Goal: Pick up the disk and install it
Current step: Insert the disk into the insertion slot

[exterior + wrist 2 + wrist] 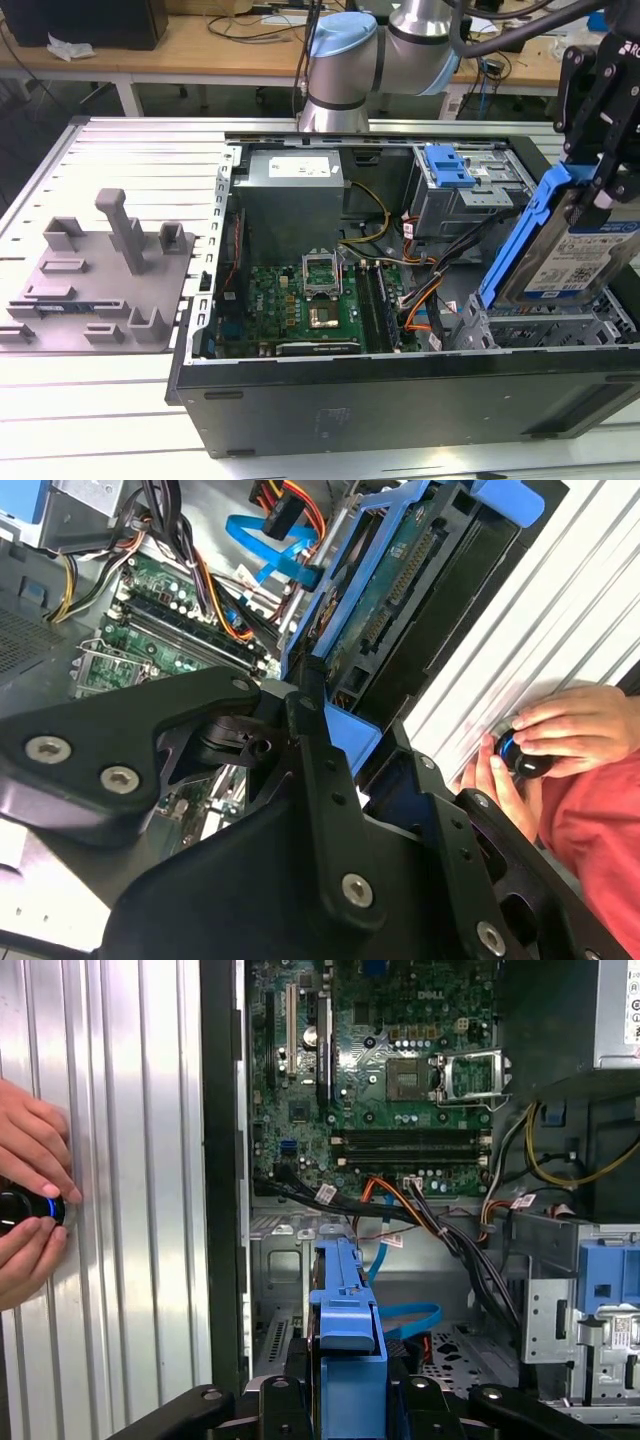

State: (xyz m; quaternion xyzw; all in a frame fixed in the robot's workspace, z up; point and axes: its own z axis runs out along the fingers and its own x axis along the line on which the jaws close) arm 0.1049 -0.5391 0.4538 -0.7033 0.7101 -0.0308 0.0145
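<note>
1. the black robot hand (598, 192) is pinched shut on the upper edge of the disk (572, 262), a flat silver rectangular hard drive framed by a bright blue plastic carrier bracket.
2. the disk hangs tilted, off the counter, over the grey metal drive cage (545, 325) at the front corner of the case on the exterior view's right.
3. its face carries a white-and-blue label with dark print.
4. the open black desktop computer case (400, 400) lies on its side on the ribbed aluminium counter (100, 410), with the green motherboard (300, 300) exposed.
5. a silver power supply box (295, 178) at the back of the case bears a white sticker.
6. beside it stands a grey metal bay with a blue plastic latch (448, 168).
7. a grey plastic fixture tray with upright posts (100, 270) sits on the counter, right beside the case, on the exterior view's left.
8. in the first wrist view, small white tags (325, 1193) hang on the cables.
9. a person's fingers (30, 1150) rest on a small black knob with a blue ring (25, 1210) on the counter, just outside the case.
</note>
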